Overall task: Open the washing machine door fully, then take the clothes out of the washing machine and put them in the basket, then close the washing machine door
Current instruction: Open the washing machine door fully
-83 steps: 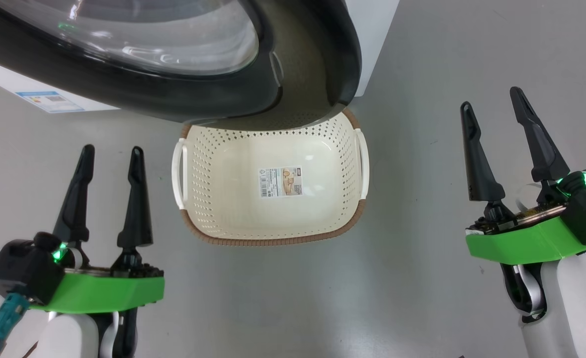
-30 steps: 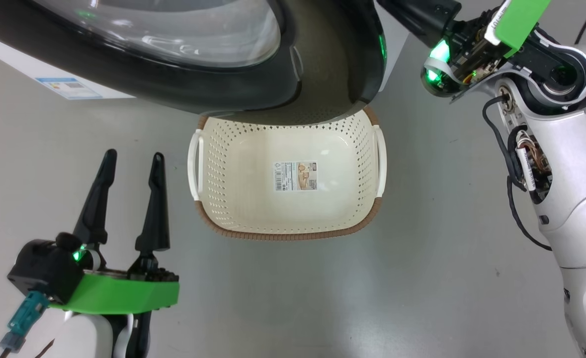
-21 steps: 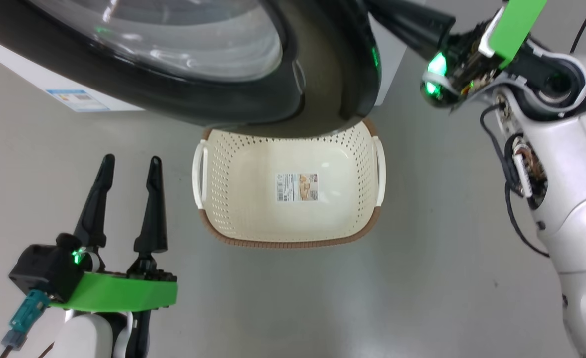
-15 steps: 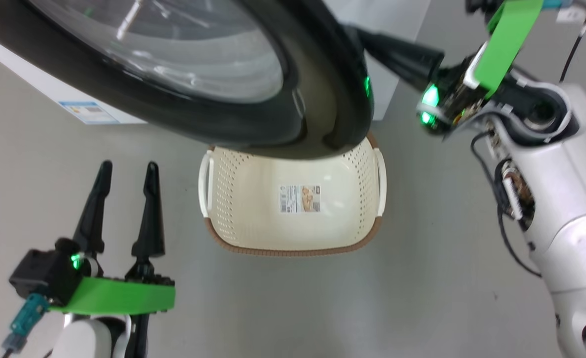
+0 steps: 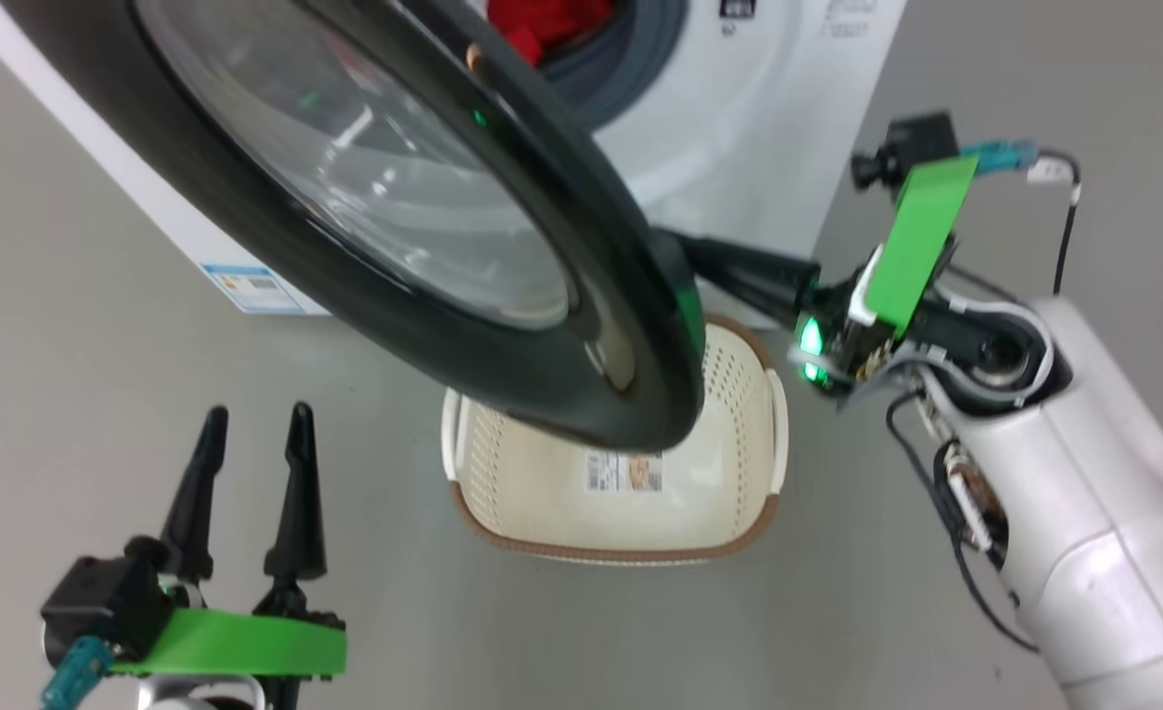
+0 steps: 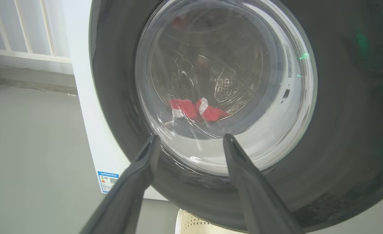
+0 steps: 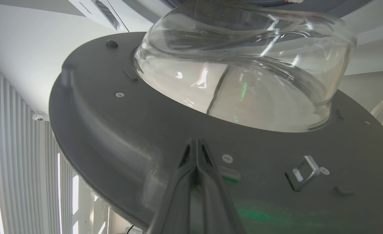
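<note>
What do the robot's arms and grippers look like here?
The left gripper and right gripper each have two long tapering black fingers on a bright green wrist plate. A green light glows at the right wrist; a teal connector plugs into its black camera; black cables run along the glossy white forearm.

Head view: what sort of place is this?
Likely an indoor laundry test space: a white front-loading washing machine stands on bare grey floor with a basket before it. The right wrist view shows tall curtains and a dome camera.
</note>
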Available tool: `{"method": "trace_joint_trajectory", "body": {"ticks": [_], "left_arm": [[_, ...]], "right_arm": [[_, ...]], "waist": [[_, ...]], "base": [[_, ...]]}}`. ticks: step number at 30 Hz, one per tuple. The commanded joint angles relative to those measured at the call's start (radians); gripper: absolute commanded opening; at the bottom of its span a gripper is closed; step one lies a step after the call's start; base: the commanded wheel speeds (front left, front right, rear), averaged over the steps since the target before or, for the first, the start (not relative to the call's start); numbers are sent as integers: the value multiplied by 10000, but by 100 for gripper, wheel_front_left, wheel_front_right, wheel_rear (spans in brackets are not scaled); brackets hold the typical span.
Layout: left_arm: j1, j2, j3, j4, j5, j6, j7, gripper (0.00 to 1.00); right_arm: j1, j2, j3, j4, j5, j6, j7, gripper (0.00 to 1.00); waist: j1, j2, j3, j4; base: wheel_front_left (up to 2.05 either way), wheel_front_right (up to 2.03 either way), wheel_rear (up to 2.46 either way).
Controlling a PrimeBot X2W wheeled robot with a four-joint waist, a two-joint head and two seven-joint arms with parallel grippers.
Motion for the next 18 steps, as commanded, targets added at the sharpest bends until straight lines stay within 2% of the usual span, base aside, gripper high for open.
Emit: {"method": "trace_joint_trajectory", "body": {"ticks": [1,18], "left_arm": [[189,183,291,-136,-54,142,-76,100],[1013,183,179,-73,-30,341,-76,100]], "right_arm": [[351,315,203,-411,-19,37,72,0],[2118,361,998,-991,346,37,-370,0]], "waist": [[0,0,-604,380],[0,0,-1890,1753]], "base": [[0,0,0],[0,0,0]]}}
